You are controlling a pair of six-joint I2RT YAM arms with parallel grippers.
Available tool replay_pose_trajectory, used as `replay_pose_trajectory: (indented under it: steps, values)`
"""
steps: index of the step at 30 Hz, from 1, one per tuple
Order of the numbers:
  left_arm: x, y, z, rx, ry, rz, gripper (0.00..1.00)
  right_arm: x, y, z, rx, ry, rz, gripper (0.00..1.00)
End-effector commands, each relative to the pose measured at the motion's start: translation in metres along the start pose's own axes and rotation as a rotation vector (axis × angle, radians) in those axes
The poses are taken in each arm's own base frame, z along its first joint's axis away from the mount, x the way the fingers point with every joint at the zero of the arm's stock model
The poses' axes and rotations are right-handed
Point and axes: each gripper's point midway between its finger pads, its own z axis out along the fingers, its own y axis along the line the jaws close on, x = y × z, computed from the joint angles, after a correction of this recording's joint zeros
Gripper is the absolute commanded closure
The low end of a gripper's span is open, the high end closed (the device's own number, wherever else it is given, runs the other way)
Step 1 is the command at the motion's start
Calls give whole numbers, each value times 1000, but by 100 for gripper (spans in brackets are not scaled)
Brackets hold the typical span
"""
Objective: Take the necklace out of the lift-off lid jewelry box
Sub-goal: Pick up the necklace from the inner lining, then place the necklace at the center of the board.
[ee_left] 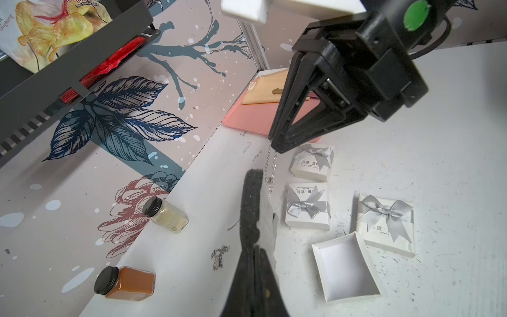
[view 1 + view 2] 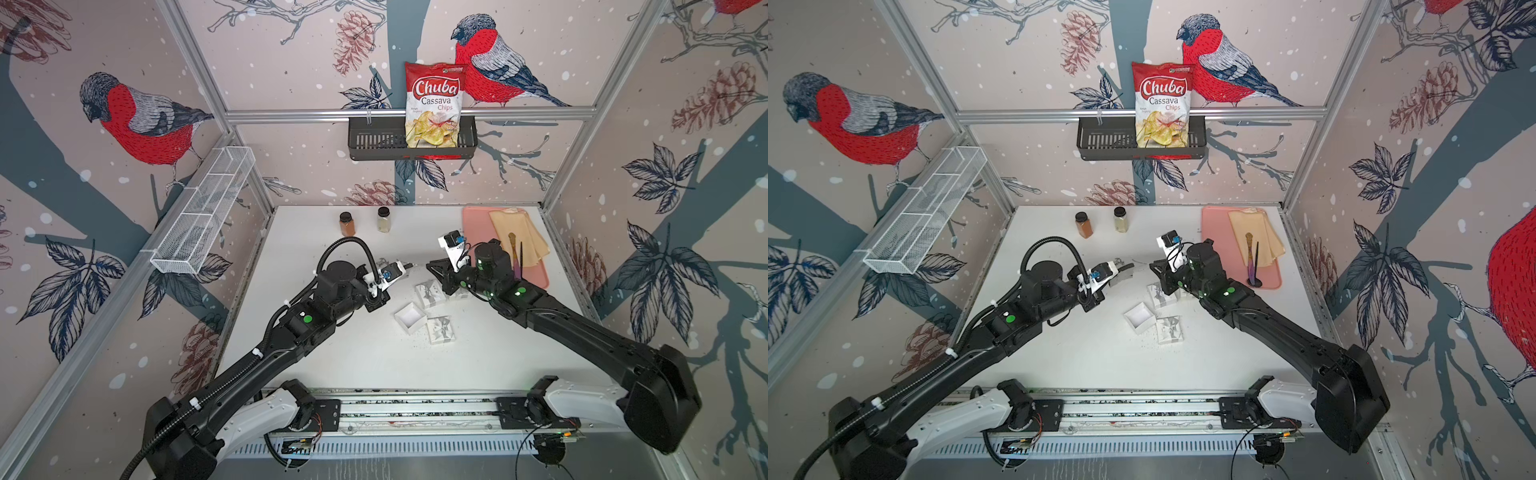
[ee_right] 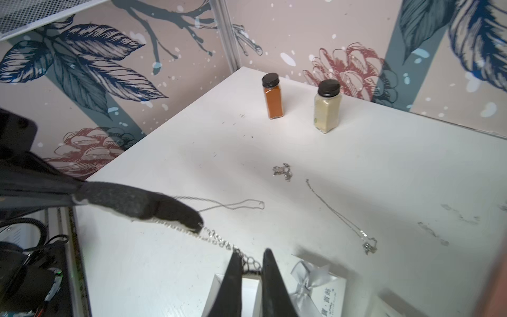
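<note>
The necklace (image 3: 219,240) is a silver chain stretched in the air between the two grippers. One end is fixed to a black foam insert (image 1: 251,200) (image 3: 137,200). My left gripper (image 1: 253,247) (image 2: 409,266) is shut on that insert. My right gripper (image 3: 252,254) (image 1: 278,146) (image 2: 430,264) pinches the chain's other end between its fingertips. The open, empty base of the jewelry box (image 2: 410,318) (image 1: 345,269) lies on the table below and nearer than both grippers. A bowed lid (image 1: 385,222) lies beside it.
Two more white bowed boxes (image 1: 307,205) (image 1: 312,162) sit under the right arm. Loose chains (image 3: 282,170) (image 3: 369,245) lie on the table. Two spice jars (image 2: 346,223) (image 2: 383,219) stand at the back, with a pink tray (image 2: 478,224) at the back right.
</note>
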Motion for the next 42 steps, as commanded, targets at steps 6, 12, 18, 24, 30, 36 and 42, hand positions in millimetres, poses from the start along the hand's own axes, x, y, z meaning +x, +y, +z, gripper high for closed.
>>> replay_pose_trajectory:
  steps: [6,12,18,24,30,36,42]
  values:
    - [-7,-11,-8,35,-70,-36,100,-13,-30,-3,121,-49,59,100]
    - [-5,-16,-8,61,-70,-36,100,-8,-45,4,157,-13,101,100]
    - [9,6,-6,-85,-26,-58,100,-1,-42,21,130,64,114,100]
    - [23,27,-11,-247,-17,-106,100,-6,-35,47,88,124,101,100]
    - [24,42,-25,-362,-64,-154,100,-9,-19,93,18,197,80,100]
    - [26,52,-42,-461,-121,-204,100,-15,8,143,-57,246,54,100]
    - [29,55,-60,-520,-168,-227,100,-28,31,177,-96,259,29,100]
